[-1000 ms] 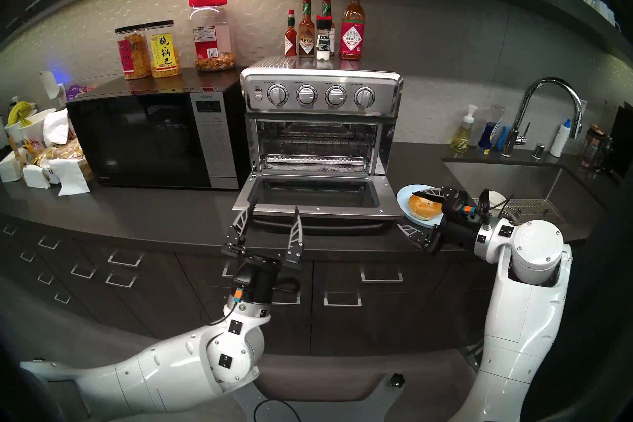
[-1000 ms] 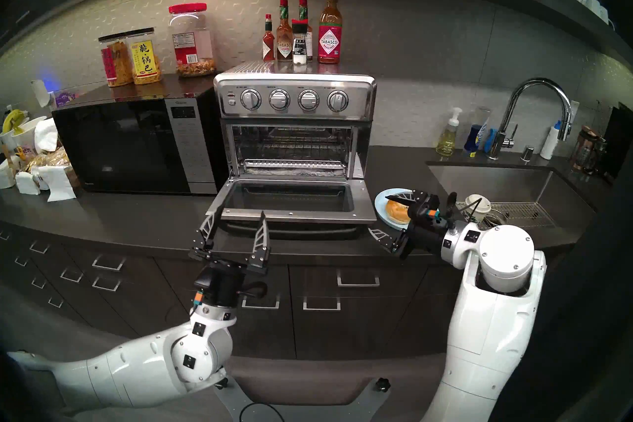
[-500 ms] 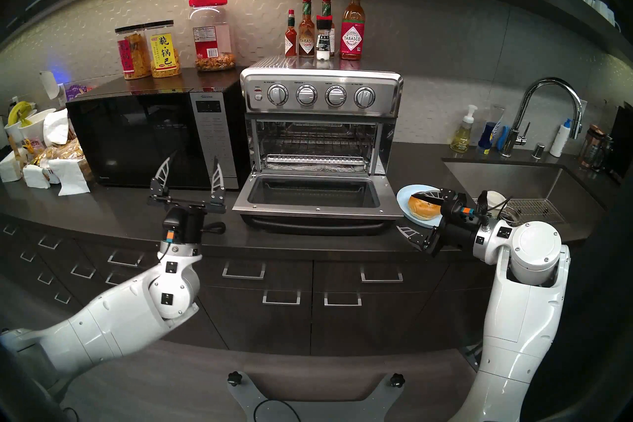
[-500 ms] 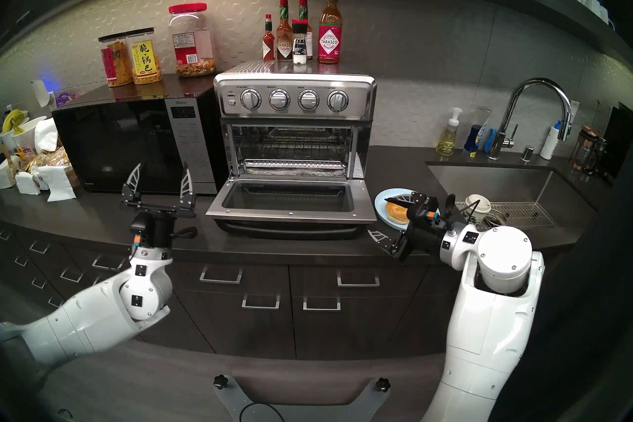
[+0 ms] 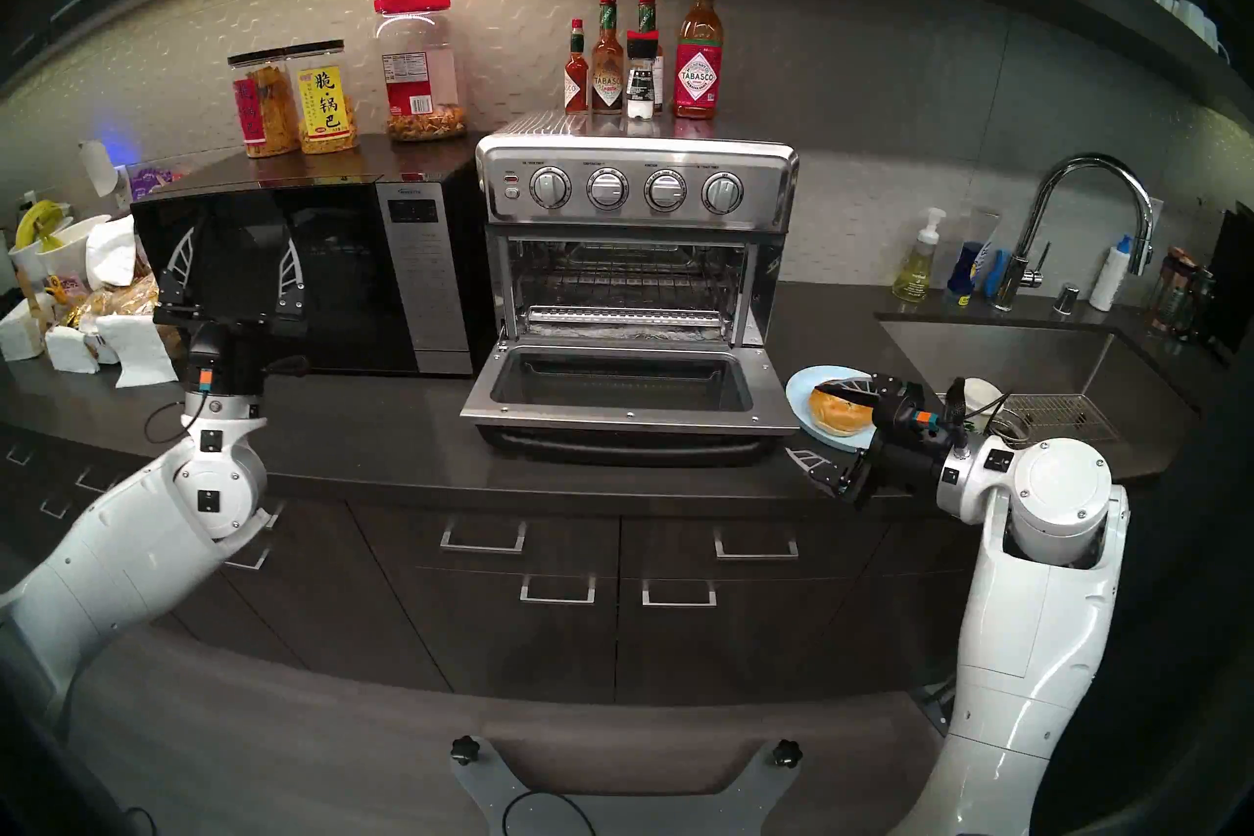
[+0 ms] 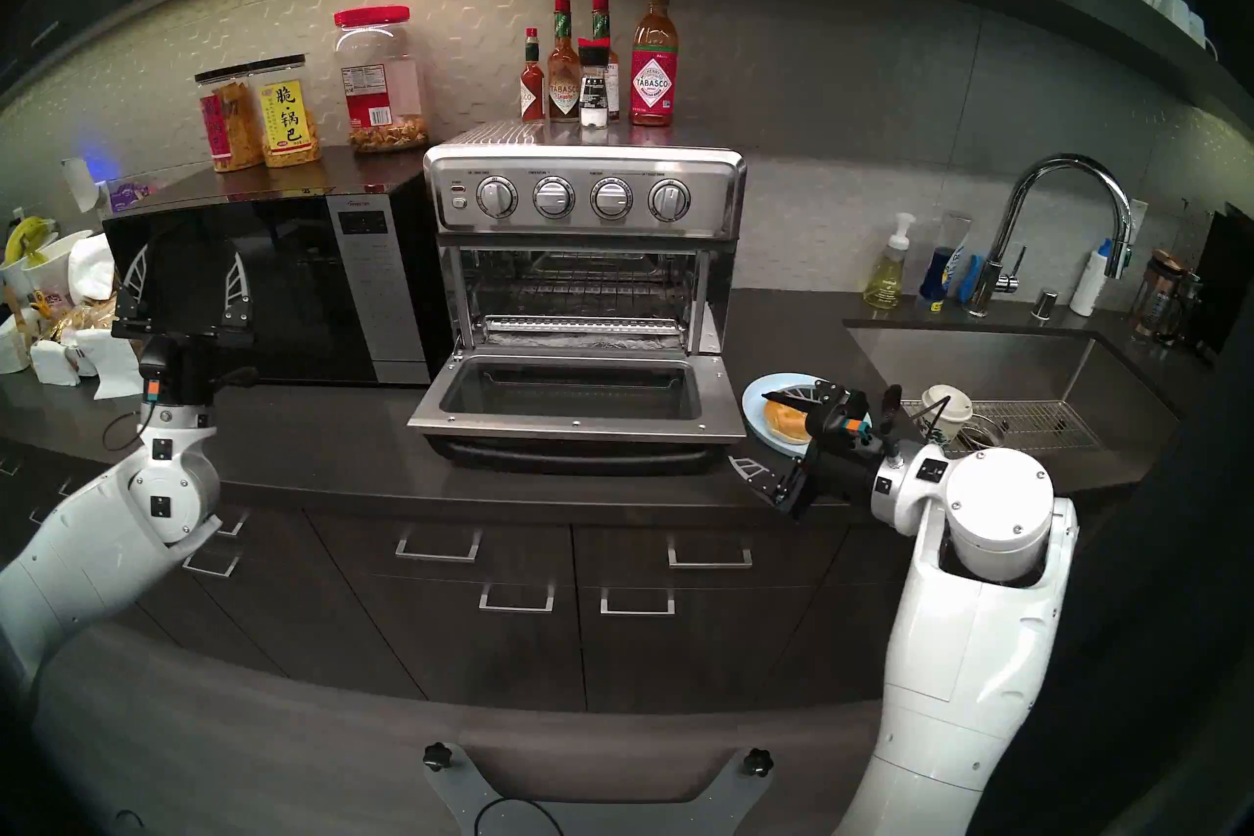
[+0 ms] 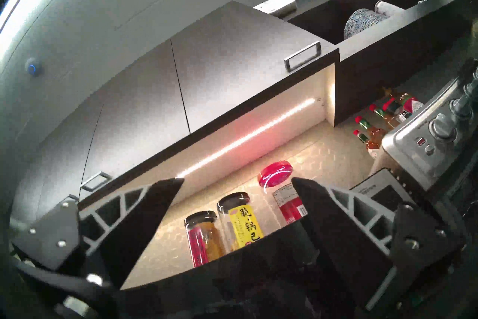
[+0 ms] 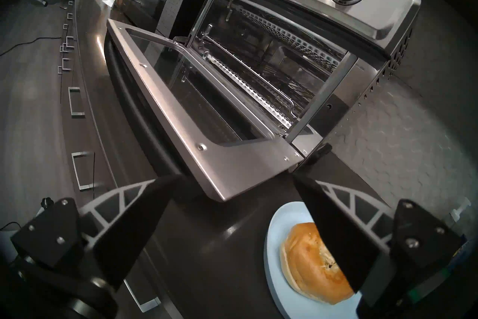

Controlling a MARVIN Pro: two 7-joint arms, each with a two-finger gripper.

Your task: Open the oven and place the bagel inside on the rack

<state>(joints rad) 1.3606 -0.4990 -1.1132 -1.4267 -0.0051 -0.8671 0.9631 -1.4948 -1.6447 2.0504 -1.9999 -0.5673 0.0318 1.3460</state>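
Observation:
The steel oven (image 5: 638, 190) stands mid-counter with its glass door (image 5: 621, 387) dropped flat open. Inside, the wire rack (image 5: 624, 315) is bare; the right wrist view shows its ribbed front bar (image 8: 258, 82). To the right of the door the bagel (image 5: 838, 407) lies on a light blue plate (image 5: 804, 383). My right gripper (image 5: 804, 417) is open at the plate: one finger (image 8: 333, 233) crosses above the bagel (image 8: 302, 266), the other hangs over the counter's front edge. Far left, my left gripper (image 5: 239, 237) is open and empty, pointing up in front of the microwave.
A black microwave (image 5: 271, 285) stands left of the oven, with snack jars (image 5: 326, 98) on top. Sauce bottles (image 5: 699, 54) stand on the oven. The sink (image 5: 1018, 353), its faucet and a wire grate (image 5: 1058, 414) lie to the right. Napkins and bread (image 5: 122, 326) crowd the far left.
My left arm has swung left and up, from the open door's front edge to in front of the microwave, still open. The right gripper has barely shifted at the bagel.

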